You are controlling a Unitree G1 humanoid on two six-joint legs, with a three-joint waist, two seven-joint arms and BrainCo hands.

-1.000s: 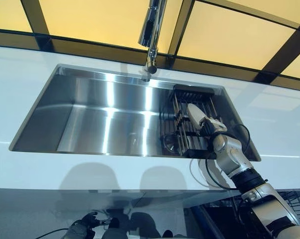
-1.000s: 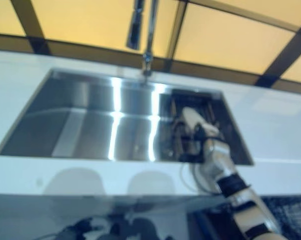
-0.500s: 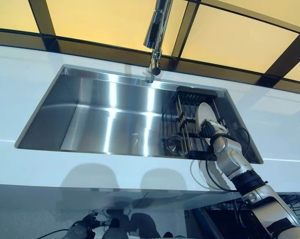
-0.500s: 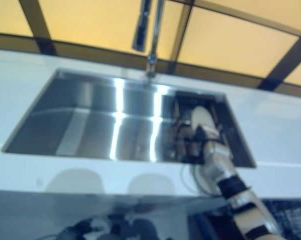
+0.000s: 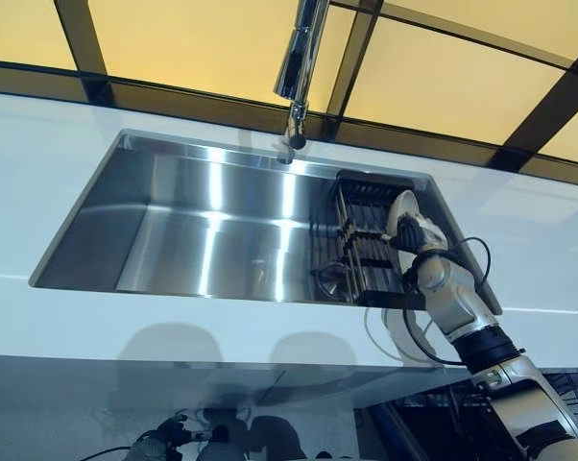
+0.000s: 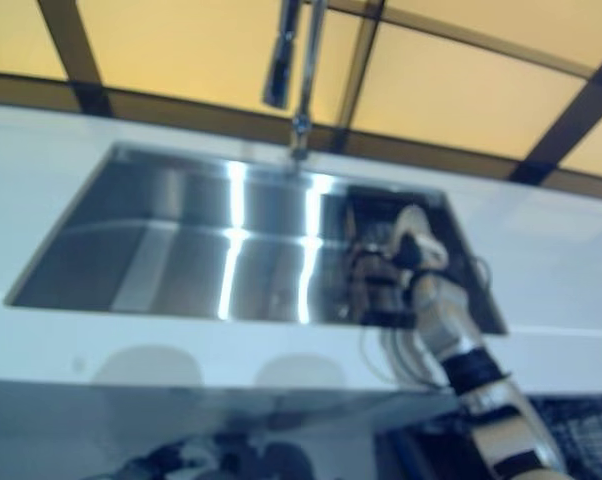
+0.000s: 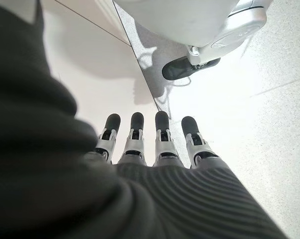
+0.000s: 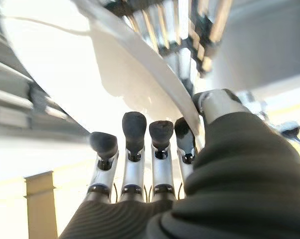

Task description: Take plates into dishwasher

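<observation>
Gripping a white plate [image 8: 115,84], the right hand [image 5: 416,237] has its fingers [image 8: 135,130] laid against one face and the thumb [image 8: 215,105] hooked over the rim, so the plate is pinched between them. In the head views the plate [image 5: 401,213] stands on edge at the right end of the sink [image 5: 164,235], just above a dark wire dish rack [image 5: 364,240] set inside the basin. Whether the plate's lower edge touches the rack cannot be determined. The right wrist view shows the rack's metal bars [image 8: 176,30] directly past the plate's far rim.

The rack occupies the right portion of the stainless basin. A rounded glass or metal item [image 5: 330,279] lies at the foot of the rack on the sink floor; its nature cannot be confirmed. The rest of the basin to the left is bare steel. A chrome tap [image 5: 300,69] hangs over the rear edge of the sink, near its centre. A white worktop [image 5: 126,331] surrounds the sink on all sides, with dark-framed amber panels [image 5: 193,43] behind it.

The left hand [image 7: 155,149] appears in the head views and its own wrist view, below worktop level, fingers relaxed and slightly spread, holding nothing, over a pale speckled floor [image 7: 269,114].
</observation>
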